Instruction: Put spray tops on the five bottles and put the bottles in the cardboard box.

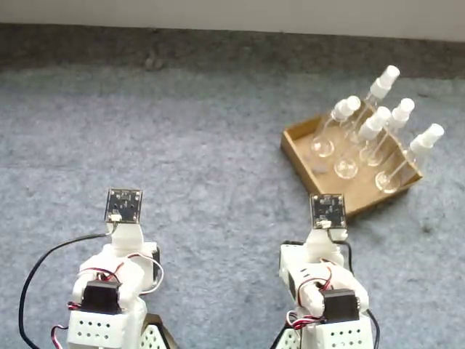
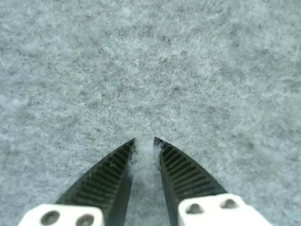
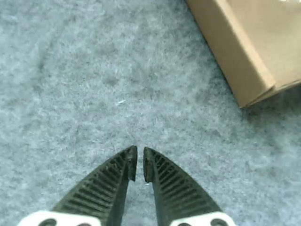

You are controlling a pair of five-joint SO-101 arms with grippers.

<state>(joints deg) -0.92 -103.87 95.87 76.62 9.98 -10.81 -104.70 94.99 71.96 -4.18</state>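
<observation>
Several clear bottles (image 1: 347, 161) stand inside the cardboard box (image 1: 299, 161) at the right of the grey carpet, each with a white spray top (image 1: 385, 78) on it. My left arm (image 1: 120, 254) and right arm (image 1: 323, 276) are folded back at the near edge. The left gripper (image 2: 144, 141) hangs over bare carpet, shut but for a narrow slit, with nothing in it. The right gripper (image 3: 139, 151) is shut and empty, over the carpet just short of a corner of the box (image 3: 244, 61).
Grey carpet (image 1: 203, 145) covers the whole work area, with wide free room at the left and centre. A darker strip (image 1: 218, 43) runs along the far edge. A black cable (image 1: 33, 280) loops beside the left arm's base.
</observation>
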